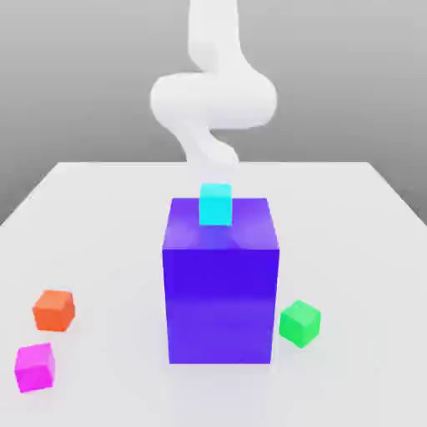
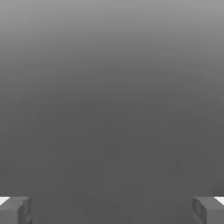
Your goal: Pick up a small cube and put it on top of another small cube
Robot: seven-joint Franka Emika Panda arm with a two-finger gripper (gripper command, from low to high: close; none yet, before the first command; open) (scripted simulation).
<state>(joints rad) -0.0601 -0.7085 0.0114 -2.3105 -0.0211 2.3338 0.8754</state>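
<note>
From the exterior view, the bench point(image 1: 100, 200) carries a big blue-purple block point(image 1: 221, 283) near its middle, with a cyan small cube point(image 1: 215, 205) resting on the block's top close to the far edge. The magenta cube point(image 1: 35, 367) sits near the front corner on the exterior view's left, with an orange cube point(image 1: 54, 309) just beside it, a little further back and apart from it. The green cube point(image 1: 299, 324) lies close to the block's lower corner on the exterior view's right, not touching it. The white arm point(image 1: 213, 100) rises behind the block, well apart from both task cubes.

In the hand view, the gripper point(image 2: 112, 211) has its two grey fingertips point(image 2: 15, 210) spread wide at opposite sides with nothing between them (released and empty), looking out over plain grey.

Judging by this, the task stands at its very beginning: the reach toward the magenta cube is not yet made. The next move probably calls for swinging the hand past the tall block toward that front corner, descending squarely over the magenta cube without nudging the orange neighbour.
</note>
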